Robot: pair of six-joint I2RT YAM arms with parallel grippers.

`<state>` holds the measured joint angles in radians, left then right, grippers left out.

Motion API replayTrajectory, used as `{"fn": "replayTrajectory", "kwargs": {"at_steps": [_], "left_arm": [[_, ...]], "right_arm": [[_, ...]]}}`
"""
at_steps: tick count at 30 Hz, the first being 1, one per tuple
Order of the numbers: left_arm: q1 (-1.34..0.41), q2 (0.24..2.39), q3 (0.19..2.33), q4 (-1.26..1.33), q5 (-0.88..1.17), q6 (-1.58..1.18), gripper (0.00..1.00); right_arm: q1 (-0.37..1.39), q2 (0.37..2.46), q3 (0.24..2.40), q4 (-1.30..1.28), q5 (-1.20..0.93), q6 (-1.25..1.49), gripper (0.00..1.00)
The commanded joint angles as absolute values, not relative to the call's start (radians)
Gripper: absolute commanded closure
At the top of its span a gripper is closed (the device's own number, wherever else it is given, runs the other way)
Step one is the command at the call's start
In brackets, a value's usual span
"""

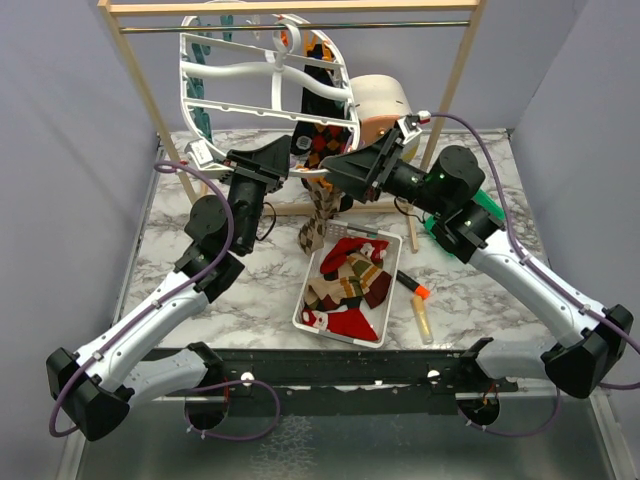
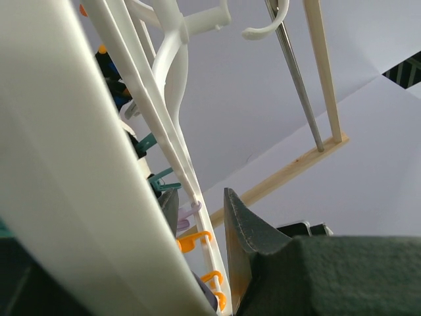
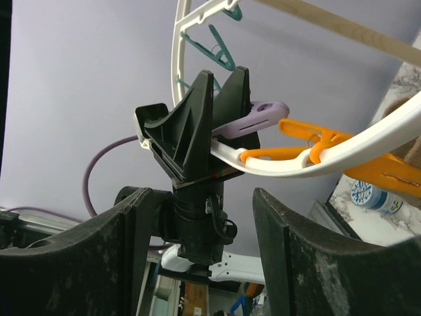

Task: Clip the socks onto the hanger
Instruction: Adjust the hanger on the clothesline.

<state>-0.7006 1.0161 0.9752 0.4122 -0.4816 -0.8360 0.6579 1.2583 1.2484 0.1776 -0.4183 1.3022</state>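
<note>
The white hanger [image 1: 262,78] hangs from the rod, tilted. My left gripper [image 1: 275,157] is shut on its lower rim [image 2: 192,197]; the right wrist view shows that rim [image 3: 368,141] passing between the left fingers [image 3: 197,112] beside a purple clip [image 3: 263,110] and an orange clip [image 3: 309,148]. My right gripper [image 1: 335,165] is open just right of it, below the rim, its fingers [image 3: 289,250] empty. Dark argyle socks [image 1: 322,135] are clipped on the hanger. A tan argyle sock [image 1: 318,218] dangles beneath, between the grippers. More socks [image 1: 345,280] lie in a white tray [image 1: 304,312].
A wooden rack with a metal rod [image 1: 300,28] carries the hanger, its posts at both sides. A tan roll [image 1: 385,100] stands behind the right arm. An orange-tipped marker [image 1: 415,287] and a yellow tube [image 1: 423,320] lie right of the tray.
</note>
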Motion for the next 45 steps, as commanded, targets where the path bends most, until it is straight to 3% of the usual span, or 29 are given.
{"fn": "replayTrajectory", "kwargs": {"at_steps": [1,12,21,27,32,45], "left_arm": [[-0.698,0.997,0.987,0.436,-0.484,-0.824,0.65],[-0.697,0.976,0.967,0.436,-0.478,-0.816,0.65],[-0.697,0.948,0.934,0.434,-0.479,-0.81,0.65],[-0.697,0.899,0.89,0.425,-0.485,-0.799,0.46],[-0.698,0.834,0.863,0.364,-0.491,-0.799,0.35],[-0.697,0.644,0.862,0.141,-0.615,-0.75,0.31]], "right_arm": [[0.696,1.291,1.251,0.166,-0.389,1.311,0.34],[0.721,1.339,1.213,0.253,-0.292,1.374,0.37],[0.721,1.392,1.242,0.279,-0.224,1.385,0.55],[0.72,1.384,1.223,0.289,-0.18,1.373,0.64],[0.719,1.357,1.206,0.272,-0.14,1.353,0.65],[0.66,1.291,1.171,0.205,-0.079,1.295,0.65]]}}
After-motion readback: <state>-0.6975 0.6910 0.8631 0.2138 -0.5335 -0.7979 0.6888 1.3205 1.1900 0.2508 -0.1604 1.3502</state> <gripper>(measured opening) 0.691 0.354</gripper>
